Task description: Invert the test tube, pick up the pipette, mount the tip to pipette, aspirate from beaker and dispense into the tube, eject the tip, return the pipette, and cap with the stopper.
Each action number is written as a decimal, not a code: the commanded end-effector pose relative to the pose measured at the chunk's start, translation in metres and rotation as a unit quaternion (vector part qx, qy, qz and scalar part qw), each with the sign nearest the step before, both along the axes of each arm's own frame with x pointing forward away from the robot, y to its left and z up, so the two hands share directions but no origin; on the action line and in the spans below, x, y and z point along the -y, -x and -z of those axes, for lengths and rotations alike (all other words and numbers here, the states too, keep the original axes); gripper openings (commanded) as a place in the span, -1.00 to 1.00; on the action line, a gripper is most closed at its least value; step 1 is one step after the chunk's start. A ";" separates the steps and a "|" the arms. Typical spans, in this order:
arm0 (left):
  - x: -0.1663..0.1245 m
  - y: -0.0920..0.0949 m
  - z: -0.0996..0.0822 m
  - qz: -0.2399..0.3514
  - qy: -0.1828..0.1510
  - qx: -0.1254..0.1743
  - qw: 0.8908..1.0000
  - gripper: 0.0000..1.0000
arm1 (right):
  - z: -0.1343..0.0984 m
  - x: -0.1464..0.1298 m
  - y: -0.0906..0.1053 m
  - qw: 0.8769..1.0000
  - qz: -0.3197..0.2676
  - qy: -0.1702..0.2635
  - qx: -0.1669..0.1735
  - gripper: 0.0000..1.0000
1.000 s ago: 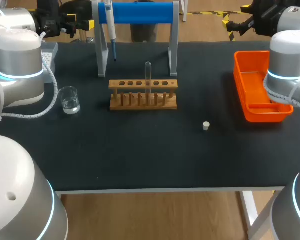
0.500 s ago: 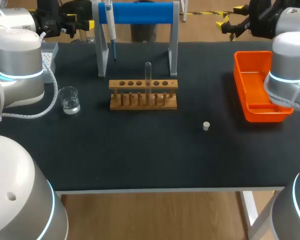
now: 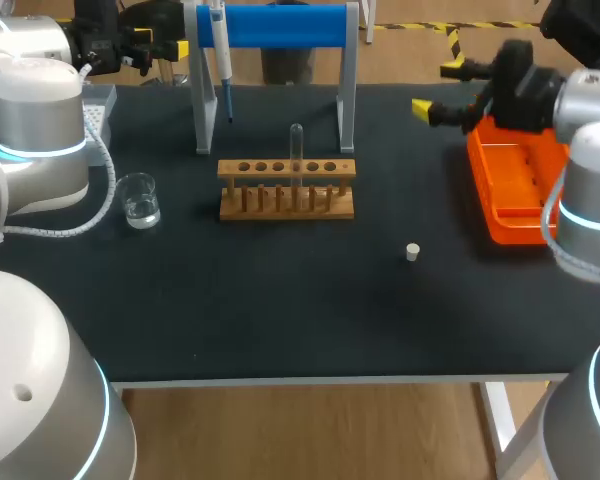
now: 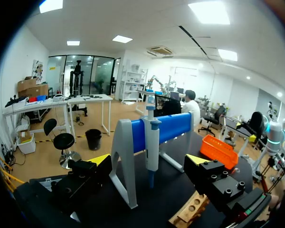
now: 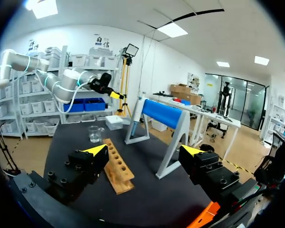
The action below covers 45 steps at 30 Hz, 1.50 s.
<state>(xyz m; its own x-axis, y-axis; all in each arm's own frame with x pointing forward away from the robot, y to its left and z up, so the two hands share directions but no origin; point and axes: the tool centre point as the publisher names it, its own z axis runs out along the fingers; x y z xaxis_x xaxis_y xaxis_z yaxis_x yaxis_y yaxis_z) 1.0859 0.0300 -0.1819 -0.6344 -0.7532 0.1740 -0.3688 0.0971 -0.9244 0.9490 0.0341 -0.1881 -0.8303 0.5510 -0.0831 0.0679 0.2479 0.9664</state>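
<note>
The right gripper has its fingers wide apart with nothing between them. In the head view it hangs over the table's far right part, just beside the orange tray. Its own camera looks ahead across the rack, the stand and the beaker. It also catches the left arm beyond them, which the left wrist view cannot show.

The left gripper is likewise spread and empty, at the far left corner of the table. Straight ahead of it, the pipette hangs upright on the stand's blue crossbar. One end of the rack shows beside its finger, and the tray sits farther off.

Only the head view shows the tube. It stands upright on the rack, rounded end up. The stopper lies by itself on the mat between rack and tray. The beaker sits near the rack's left end, holding clear liquid.
</note>
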 end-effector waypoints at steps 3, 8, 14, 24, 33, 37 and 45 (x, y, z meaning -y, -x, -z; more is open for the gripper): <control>0.000 0.001 0.001 -0.001 0.001 0.001 1.000 1.00 | 0.019 -0.016 0.038 0.999 -0.005 -0.033 0.038 1.00; 0.000 0.001 0.001 -0.001 0.001 0.001 1.000 1.00 | 0.035 -0.032 0.051 0.999 -0.015 -0.028 0.040 1.00; 0.000 0.001 0.001 -0.001 0.001 0.001 1.000 1.00 | 0.050 -0.048 0.060 0.999 -0.024 -0.022 0.038 1.00; 0.000 0.001 0.001 -0.001 0.001 0.001 1.000 1.00 | 0.066 -0.058 0.067 0.998 -0.037 -0.011 0.039 1.00; 0.000 0.001 0.001 -0.001 0.001 0.001 1.000 1.00 | 0.065 -0.058 0.068 0.998 -0.038 -0.011 0.039 1.00; 0.000 0.001 0.001 -0.001 0.001 0.001 1.000 1.00 | 0.065 -0.058 0.068 0.998 -0.038 -0.011 0.039 1.00; 0.000 0.001 0.001 -0.001 0.001 0.001 1.000 1.00 | 0.065 -0.058 0.068 0.998 -0.038 -0.011 0.039 1.00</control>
<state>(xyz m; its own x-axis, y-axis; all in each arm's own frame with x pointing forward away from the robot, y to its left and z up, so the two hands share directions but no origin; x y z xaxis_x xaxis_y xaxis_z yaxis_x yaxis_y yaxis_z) 1.0859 0.0300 -0.1819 -0.6344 -0.7532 0.1739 -0.3688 0.0972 -0.9244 0.8825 0.0913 -0.2531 -0.8641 0.4845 -0.1366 -0.0260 0.2282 0.9733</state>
